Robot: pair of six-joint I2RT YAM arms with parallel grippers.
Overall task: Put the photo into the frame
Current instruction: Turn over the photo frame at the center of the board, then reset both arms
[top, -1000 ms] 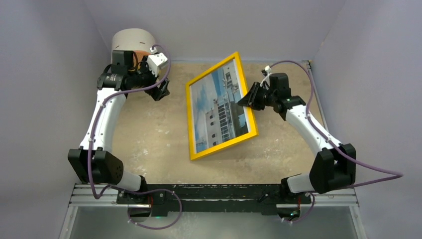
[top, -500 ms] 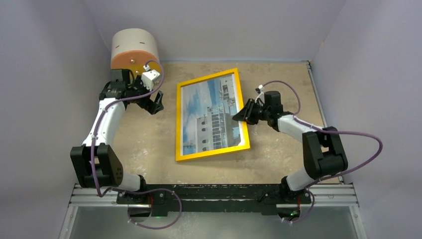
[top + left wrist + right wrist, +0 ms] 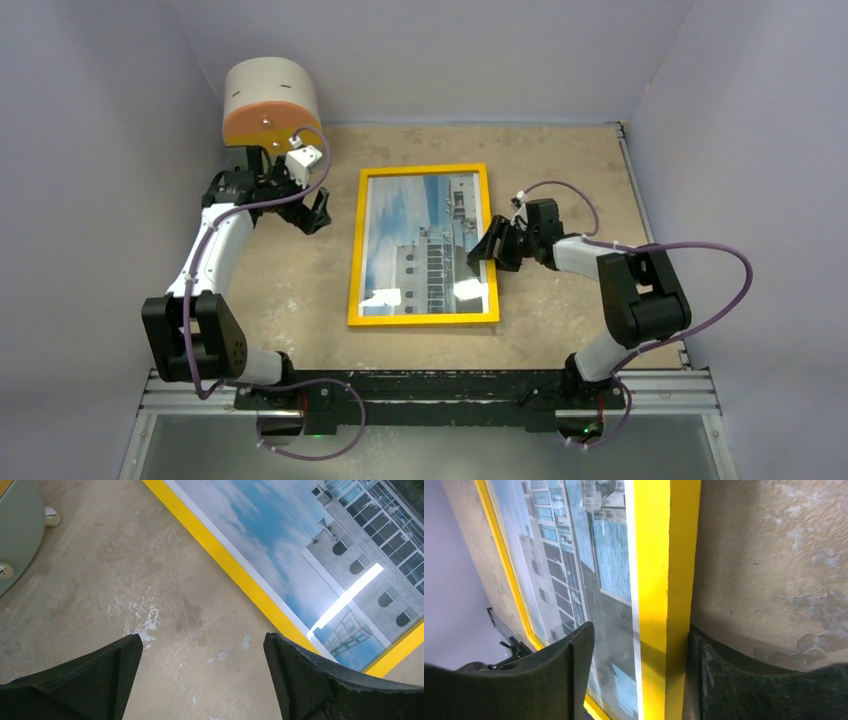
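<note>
The yellow frame (image 3: 355, 250) lies flat on the table, face up, with the photo (image 3: 420, 245) of a pale building and blue sky inside it. My right gripper (image 3: 487, 248) sits low at the frame's right rail (image 3: 664, 555). Its jaws are open and straddle the rail: one finger (image 3: 569, 665) hovers over the photo (image 3: 574, 555) with a gap, the other (image 3: 724, 675) rests against the rail's outer side. My left gripper (image 3: 318, 212) hangs open over bare table left of the frame (image 3: 235, 575), holding nothing (image 3: 202, 650).
A tan cylinder with an orange face (image 3: 270, 100) stands at the back left corner, just behind the left arm. Purple-grey walls enclose the table on three sides. The arms' mounting rail (image 3: 430, 385) runs along the near edge.
The frame, tilted up on one side a second ago, has come down flat and square to the table. The right jaws have opened off its rail. The left gripper drew back slightly.
</note>
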